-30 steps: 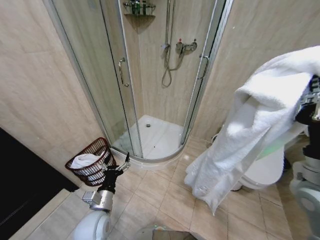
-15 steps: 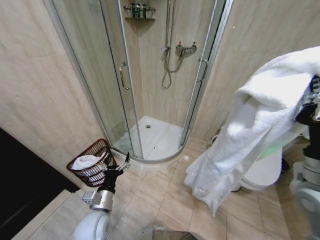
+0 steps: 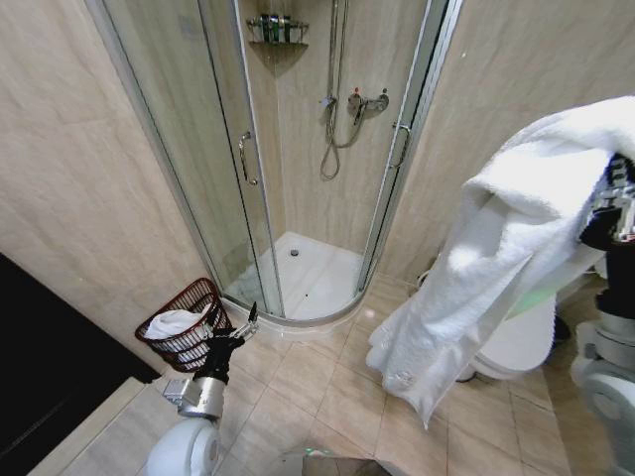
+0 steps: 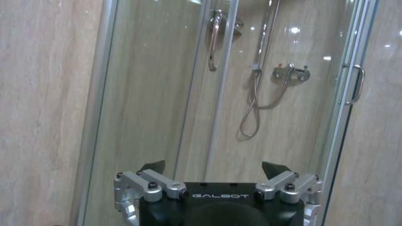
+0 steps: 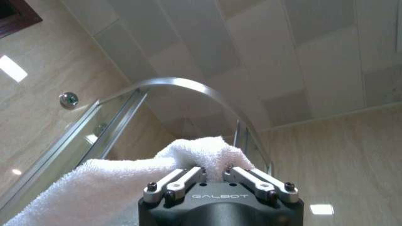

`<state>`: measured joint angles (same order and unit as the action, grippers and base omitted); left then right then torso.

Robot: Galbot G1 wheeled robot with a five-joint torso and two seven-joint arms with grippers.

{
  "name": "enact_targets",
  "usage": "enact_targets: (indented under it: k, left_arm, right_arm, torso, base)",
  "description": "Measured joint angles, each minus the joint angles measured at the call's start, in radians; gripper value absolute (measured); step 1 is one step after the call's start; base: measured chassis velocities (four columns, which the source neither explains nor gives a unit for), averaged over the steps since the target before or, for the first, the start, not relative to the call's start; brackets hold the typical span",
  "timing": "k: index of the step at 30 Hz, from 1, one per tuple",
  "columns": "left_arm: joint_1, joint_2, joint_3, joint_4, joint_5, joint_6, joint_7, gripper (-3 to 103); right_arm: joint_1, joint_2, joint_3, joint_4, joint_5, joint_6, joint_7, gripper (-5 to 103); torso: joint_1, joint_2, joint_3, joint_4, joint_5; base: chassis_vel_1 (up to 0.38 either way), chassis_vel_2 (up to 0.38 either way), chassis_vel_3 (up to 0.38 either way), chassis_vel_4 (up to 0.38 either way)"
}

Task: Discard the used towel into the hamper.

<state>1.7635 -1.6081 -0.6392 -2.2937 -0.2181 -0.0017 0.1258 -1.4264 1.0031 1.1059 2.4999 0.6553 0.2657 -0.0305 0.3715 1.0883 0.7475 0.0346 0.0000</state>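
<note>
In the head view, the right hand (image 3: 617,213) is raised at the right edge of the frame with the white towel (image 3: 496,268) draped over it, its long end hanging toward the tiled floor (image 3: 317,382), likely held high to stay clear. The hamper (image 3: 189,322), at lower left beside the shower enclosure (image 3: 298,149), already holds white cloth. The left hand (image 3: 241,327) hangs low near it.

In the left wrist view, the left hand (image 4: 213,172) points at the shower glass, fingers apart and empty.

In the right wrist view, the right hand (image 5: 213,172) is clamped on a bunched fold of towel (image 5: 125,181).
</note>
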Motion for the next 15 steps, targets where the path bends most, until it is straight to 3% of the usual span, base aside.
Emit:
enact_targets:
  k: [15]
  left_arm:
    - [0.000, 0.000, 0.000, 0.000, 0.000, 0.000, 0.000, 100]
  right_arm:
    - [0.004, -0.001, 0.002, 0.000, 0.001, 0.002, 0.000, 7]
  torso:
    - [0.037, 0.081, 0.044, 0.0000, 0.0000]
  base:
    - [0.000, 0.000, 0.000, 0.000]
